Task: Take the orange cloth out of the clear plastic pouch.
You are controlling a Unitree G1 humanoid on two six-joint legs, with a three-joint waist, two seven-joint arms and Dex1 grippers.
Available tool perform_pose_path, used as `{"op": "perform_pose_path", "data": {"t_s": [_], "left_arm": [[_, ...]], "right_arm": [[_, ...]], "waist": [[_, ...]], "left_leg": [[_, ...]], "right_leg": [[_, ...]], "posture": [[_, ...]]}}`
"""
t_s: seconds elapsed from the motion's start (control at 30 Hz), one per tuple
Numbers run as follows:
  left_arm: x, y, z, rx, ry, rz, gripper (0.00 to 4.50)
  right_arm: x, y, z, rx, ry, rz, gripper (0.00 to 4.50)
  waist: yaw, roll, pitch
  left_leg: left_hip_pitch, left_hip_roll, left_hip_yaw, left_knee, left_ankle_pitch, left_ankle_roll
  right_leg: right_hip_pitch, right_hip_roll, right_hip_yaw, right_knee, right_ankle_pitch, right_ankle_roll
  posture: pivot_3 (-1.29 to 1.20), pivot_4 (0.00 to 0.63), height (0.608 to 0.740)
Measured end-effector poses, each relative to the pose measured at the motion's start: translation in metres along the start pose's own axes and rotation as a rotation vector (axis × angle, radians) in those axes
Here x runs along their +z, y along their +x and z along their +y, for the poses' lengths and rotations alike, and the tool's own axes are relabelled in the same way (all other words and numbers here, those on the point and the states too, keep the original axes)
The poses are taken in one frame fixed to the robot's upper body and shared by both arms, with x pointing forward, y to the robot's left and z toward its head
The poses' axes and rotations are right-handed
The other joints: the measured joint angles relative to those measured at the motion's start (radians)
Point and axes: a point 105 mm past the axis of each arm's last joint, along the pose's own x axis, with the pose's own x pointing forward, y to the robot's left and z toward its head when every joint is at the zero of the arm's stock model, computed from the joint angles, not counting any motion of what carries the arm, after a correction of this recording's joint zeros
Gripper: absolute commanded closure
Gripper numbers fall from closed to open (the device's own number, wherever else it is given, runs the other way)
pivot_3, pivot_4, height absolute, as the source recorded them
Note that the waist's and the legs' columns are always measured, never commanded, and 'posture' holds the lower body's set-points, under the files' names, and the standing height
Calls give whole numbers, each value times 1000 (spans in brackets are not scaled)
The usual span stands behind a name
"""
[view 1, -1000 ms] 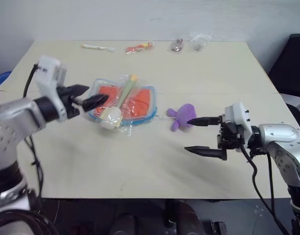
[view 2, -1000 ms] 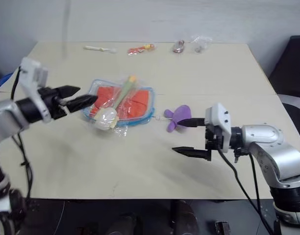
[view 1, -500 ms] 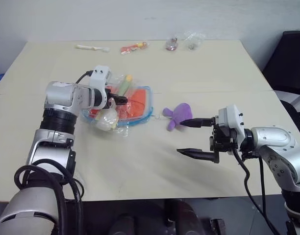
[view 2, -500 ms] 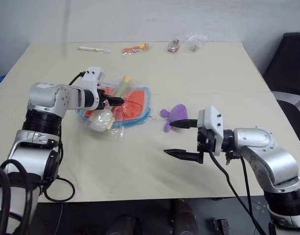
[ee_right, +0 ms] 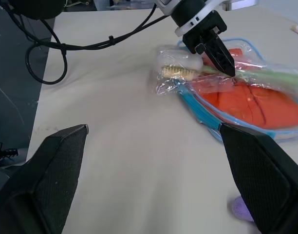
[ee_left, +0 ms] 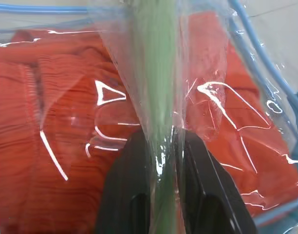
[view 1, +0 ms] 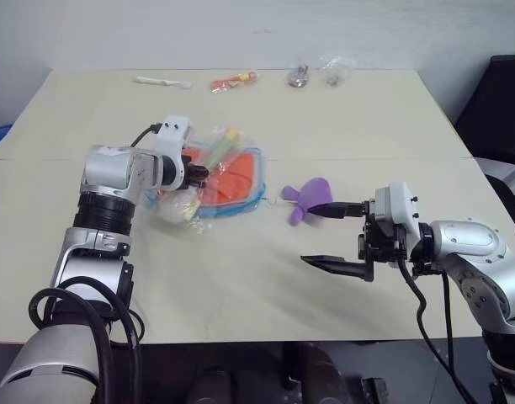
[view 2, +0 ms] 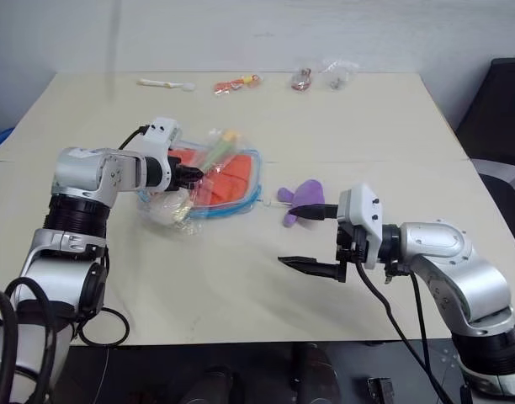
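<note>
The clear plastic pouch (view 1: 259, 181) with light blue trim lies left of the table's centre, with the orange cloth (view 1: 232, 175) inside it. Across the pouch lies a thin clear bag holding a green-handled brush (view 1: 217, 151) with a white head (view 1: 177, 206). My left gripper (view 1: 199, 174) is over the pouch and shut on that bag. In the left wrist view its black fingers (ee_left: 127, 195) pinch the film around the green handle (ee_left: 158, 97), with the orange cloth (ee_left: 66, 97) under plastic behind. My right gripper (view 1: 310, 234) is open, above the table to the right, holding nothing.
A small purple plush toy (view 1: 310, 195) lies between the pouch and my right gripper. Along the far edge are a white utensil (view 1: 161, 82), a red-orange item (view 1: 236, 82) and small clear packets (view 1: 301, 77). A black chair (view 1: 501, 101) stands at the right.
My left gripper came forward and down onto the pouch, then went from open to shut on the brush bag. My right gripper stayed open in place.
</note>
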Motion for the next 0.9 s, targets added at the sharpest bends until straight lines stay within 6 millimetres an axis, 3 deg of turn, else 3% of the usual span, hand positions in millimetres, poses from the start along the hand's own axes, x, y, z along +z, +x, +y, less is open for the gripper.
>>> {"op": "perform_pose_path", "data": {"t_s": [0.1, 0.23, 0.33, 0.5, 0.57, 0.7, 0.9], "left_arm": [[3, -23, 22, 81, -59, -43, 4107], [-1, -87, 77, 285, -169, -159, 4107], [-32, -141, 123, 487, -266, -179, 4107], [-99, -181, 160, 671, -399, -118, 4107], [-110, -185, 163, 683, -415, -133, 3365], [-109, -187, 159, 660, -392, -215, 2152], [-136, -198, 161, 722, -391, -132, 201]], "right_arm": [[0, 4, -2, 27, 6, -9, 0], [4, 15, -1, 112, -11, -22, 0], [6, 21, 1, 183, -13, -38, 0], [9, 29, 0, 265, -22, -49, 0], [9, 30, -3, 276, -26, -50, 0], [10, 35, -3, 310, -24, -54, 0], [11, 35, -3, 319, -25, -56, 0]], "waist": [[-7, 0, 0], [-28, 0, 0], [-33, 0, 0], [-14, -2, -1], [2, -5, -1], [12, -6, -2], [-8, -6, -2]], "left_leg": [[0, 1, 1, 0, 0, 0], [-1, 1, 1, -1, 0, -1], [-2, 1, 1, -2, 0, -1], [-5, 0, -2, 1, 0, -1], [-6, 0, -3, 3, 0, -1], [-7, 0, -3, 3, 0, -1], [-6, 0, -1, 0, 0, -1]], "right_leg": [[-2, 0, 0, 1, 0, 0], [-5, 0, 1, 2, 0, 0], [-8, 0, 2, 3, 0, -1], [-8, -1, 0, 3, 0, -1], [-8, -1, 0, 3, 0, -1], [-8, -2, 1, 3, 0, -1], [-10, -1, 0, 3, 0, -1]], "posture": [[0, 150, 740], [0, 150, 740], [0, 150, 740], [0, 150, 740], [0, 150, 740], [0, 150, 740], [0, 150, 740]]}}
